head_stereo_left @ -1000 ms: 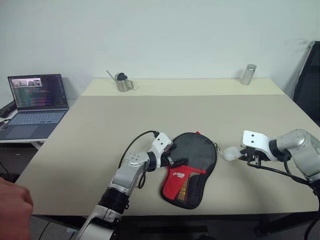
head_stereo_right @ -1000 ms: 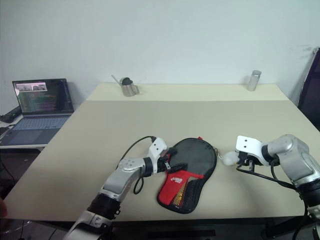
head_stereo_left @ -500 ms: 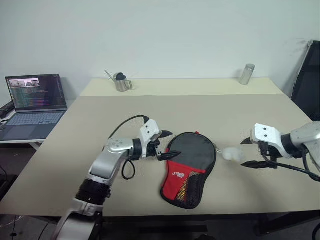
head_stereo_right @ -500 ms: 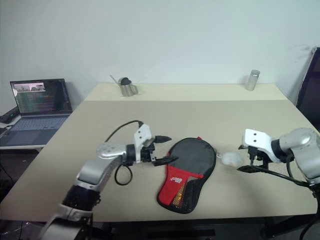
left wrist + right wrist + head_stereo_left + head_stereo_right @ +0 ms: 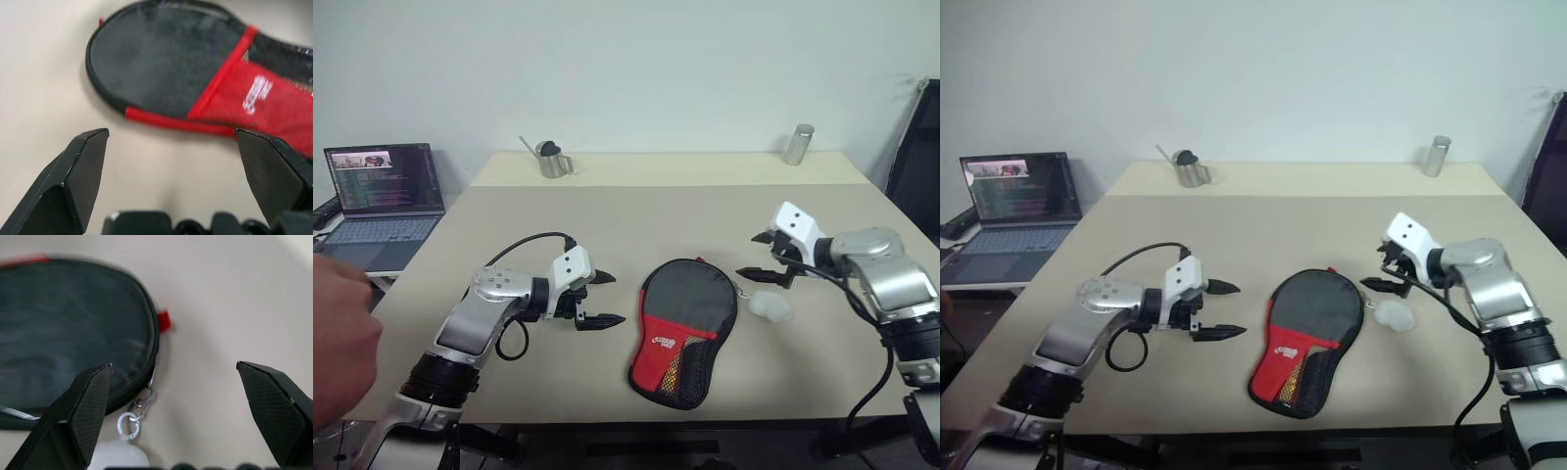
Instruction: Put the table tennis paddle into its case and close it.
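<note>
Case (image 5: pixel 683 328) lies flat at the table's (image 5: pixel 509 225) near centre; we cannot see the paddle, presumably inside. Left gripper (image 5: pixel 601 299) and right gripper (image 5: pixel 760 256) flank it, fingers wide, holding nothing. Risk: any unzipped edge could gape when nudged.

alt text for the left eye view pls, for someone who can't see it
A black and red paddle case lies flat near the front of a beige table, with an open robot hand on each side of it, the left hand and the right hand, neither touching it. A small white object sits beside the case; a laptop stands off to the left.
</note>
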Action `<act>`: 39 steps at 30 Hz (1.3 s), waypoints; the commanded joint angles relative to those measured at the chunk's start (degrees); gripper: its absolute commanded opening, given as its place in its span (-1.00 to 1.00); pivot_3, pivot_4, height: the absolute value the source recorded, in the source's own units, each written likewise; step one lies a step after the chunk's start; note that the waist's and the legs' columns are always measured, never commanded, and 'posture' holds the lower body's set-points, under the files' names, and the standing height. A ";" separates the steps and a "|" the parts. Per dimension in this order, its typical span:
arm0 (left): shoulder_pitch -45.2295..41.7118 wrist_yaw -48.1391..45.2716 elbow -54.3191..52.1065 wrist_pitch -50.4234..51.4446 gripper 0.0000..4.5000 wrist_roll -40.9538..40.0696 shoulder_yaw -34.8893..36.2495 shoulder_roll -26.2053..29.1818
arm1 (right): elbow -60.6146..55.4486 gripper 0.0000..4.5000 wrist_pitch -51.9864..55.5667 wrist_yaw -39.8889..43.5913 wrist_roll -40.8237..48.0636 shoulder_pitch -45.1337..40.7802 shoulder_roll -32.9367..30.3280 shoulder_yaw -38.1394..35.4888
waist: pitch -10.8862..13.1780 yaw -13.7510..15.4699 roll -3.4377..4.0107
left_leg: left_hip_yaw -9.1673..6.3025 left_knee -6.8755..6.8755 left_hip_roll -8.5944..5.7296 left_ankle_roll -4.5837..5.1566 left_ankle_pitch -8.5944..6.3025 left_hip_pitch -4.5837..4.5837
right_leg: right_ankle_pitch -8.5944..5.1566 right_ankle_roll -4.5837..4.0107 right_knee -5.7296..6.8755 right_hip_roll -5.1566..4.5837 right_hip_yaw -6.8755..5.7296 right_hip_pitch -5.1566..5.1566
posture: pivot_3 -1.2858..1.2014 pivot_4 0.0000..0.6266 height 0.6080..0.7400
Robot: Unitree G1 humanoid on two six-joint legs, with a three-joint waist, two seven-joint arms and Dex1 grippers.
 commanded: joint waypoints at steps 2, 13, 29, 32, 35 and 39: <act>0.29 0.80 -0.51 -2.46 1.00 4.60 -3.51 0.50 | 5.49 0.98 -1.44 -10.08 -8.78 -3.60 1.29 3.40 | 0.00 -0.03 0.00 | 0.02 0.00 -0.01 0.00 0.00 -0.05 | 0.00 0.00 -0.02 0.00 0.02 -0.06 | 0.03 -0.52 1.00; -0.08 3.41 0.49 -5.13 1.00 12.15 -9.84 -2.33 | 10.10 0.98 -1.41 -16.36 -13.15 -5.03 6.97 5.39 | -0.02 -0.41 0.03 | 0.06 -0.02 0.00 0.01 0.00 -0.02 | 0.00 0.00 0.03 0.02 0.03 -0.05 | 0.03 -0.52 1.00; -3.13 5.40 2.89 -4.92 1.00 13.84 -10.53 -8.54 | 19.03 0.98 -4.03 -21.87 -15.26 -11.36 18.39 6.47 | -0.02 -1.57 0.04 | 0.05 0.02 -0.03 0.02 0.01 0.06 | 0.00 0.00 0.14 0.02 0.02 0.00 | 0.03 -0.52 1.00; -4.38 5.84 3.57 -4.86 1.00 14.10 -10.82 -10.51 | 21.67 0.98 -5.57 -22.45 -15.46 -12.83 19.69 6.46 | -0.02 -1.56 0.04 | 0.03 0.04 -0.03 0.02 0.01 0.07 | 0.00 0.00 0.17 0.02 0.02 0.01 | 0.03 -0.52 1.00; -4.69 5.34 3.10 -4.75 1.00 14.03 -11.08 -11.86 | 24.05 0.98 -7.05 -22.95 -15.71 -14.00 20.81 6.32 | -0.02 -1.56 0.04 | 0.03 0.04 -0.04 0.02 0.01 0.07 | 0.00 0.00 0.18 0.02 0.03 0.00 | 0.03 -0.52 1.00; -4.46 4.16 2.05 -4.41 1.00 14.38 -11.57 -11.71 | 25.11 0.98 -7.96 -22.63 -15.91 -14.67 21.34 6.09 | -0.02 -1.60 0.04 | 0.03 0.04 -0.04 0.02 0.01 0.07 | 0.00 0.00 0.18 0.02 0.04 0.00 | 0.03 -0.52 1.00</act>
